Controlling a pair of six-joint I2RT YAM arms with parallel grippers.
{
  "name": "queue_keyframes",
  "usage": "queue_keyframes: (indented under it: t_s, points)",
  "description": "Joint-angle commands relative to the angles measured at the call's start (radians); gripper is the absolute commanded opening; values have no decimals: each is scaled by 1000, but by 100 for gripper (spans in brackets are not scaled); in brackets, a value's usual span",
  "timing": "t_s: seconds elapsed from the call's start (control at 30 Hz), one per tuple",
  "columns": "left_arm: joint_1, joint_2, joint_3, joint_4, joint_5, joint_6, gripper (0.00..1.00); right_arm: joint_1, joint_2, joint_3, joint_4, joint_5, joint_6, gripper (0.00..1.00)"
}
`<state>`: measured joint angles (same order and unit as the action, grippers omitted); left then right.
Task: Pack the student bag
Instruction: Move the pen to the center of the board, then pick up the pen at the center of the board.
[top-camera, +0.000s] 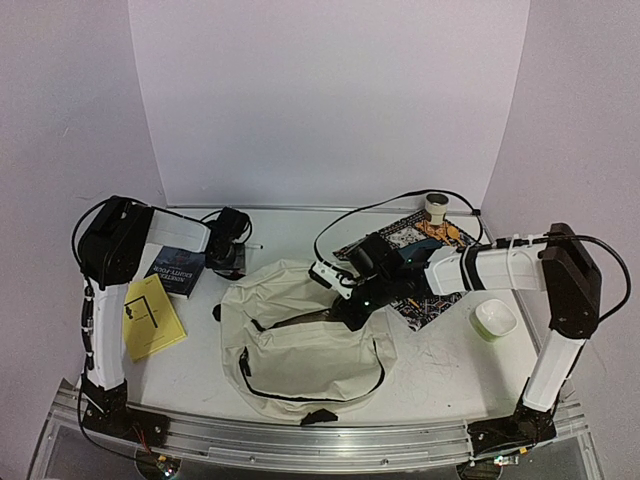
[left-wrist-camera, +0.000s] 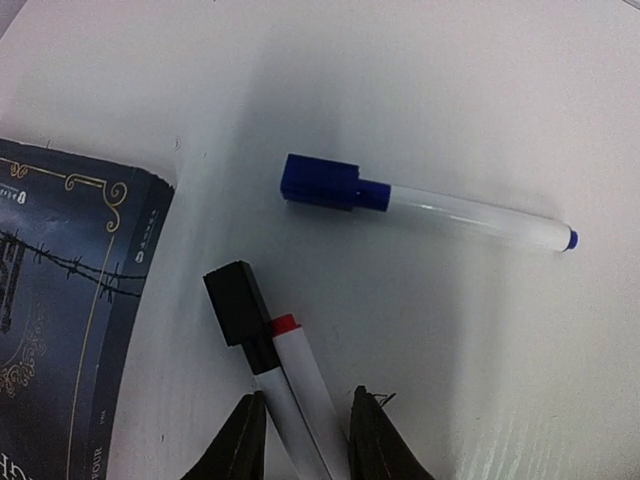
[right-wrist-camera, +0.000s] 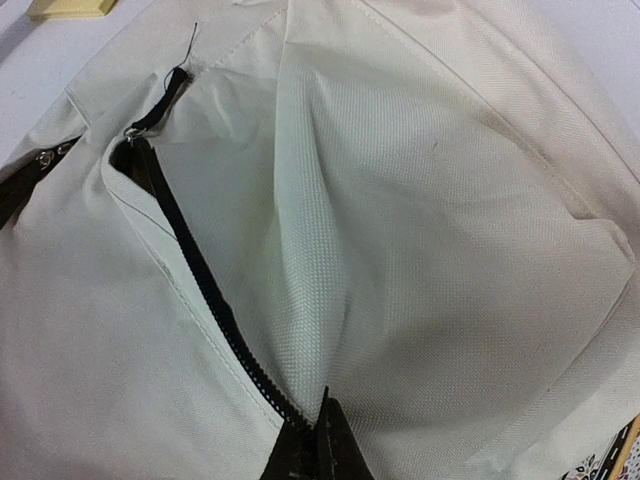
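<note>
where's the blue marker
In the left wrist view, the blue-capped marker lies on the table right of the dark book, beyond the two markers at the left hand.

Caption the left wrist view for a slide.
Left pincer straddles black-capped marker and red-capped marker; blue-capped marker lies apart; dark book nearby.

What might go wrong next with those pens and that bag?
The left gripper straddles two markers at once; one may slip out on lifting. The right gripper pinches the student bag only at its zipper edge; the fabric might slip free and the opening close.
</note>
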<state>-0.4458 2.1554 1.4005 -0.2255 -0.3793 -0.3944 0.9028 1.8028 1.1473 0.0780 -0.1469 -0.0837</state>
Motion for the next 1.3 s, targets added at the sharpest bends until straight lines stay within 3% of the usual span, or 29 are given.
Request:
queue_keyframes:
  t_s: [0.0, 0.23, 0.4, 0.5, 0.6, 0.8, 1.27]
  points:
    - [12, -83, -61, -46, 0, -16, 31, 3, 9, 32, -21, -29, -14, 3]
    - [20, -170, -111, -40, -34, -28, 36, 4, 5, 28, -23, -32, -15, 3]
    - [21, -230, -146, -19, -27, -55, 48, 4, 9, 30, -23, -35, -17, 3]
    - [22, -252, -159, -6, -36, -65, 49, 4, 8, 29, -24, -37, -18, 3]
    - [26, -240, -158, -4, -27, -79, 44, 4, 6, 27, -24, -38, -18, 3]
    - [29, -190, -155, 6, -3, -101, 23, 4, 4, 24, -28, -39, -17, 3]
    - [41, -102, -141, 12, 14, -105, 26, 4, 5, 17, -31, -39, -19, 3]
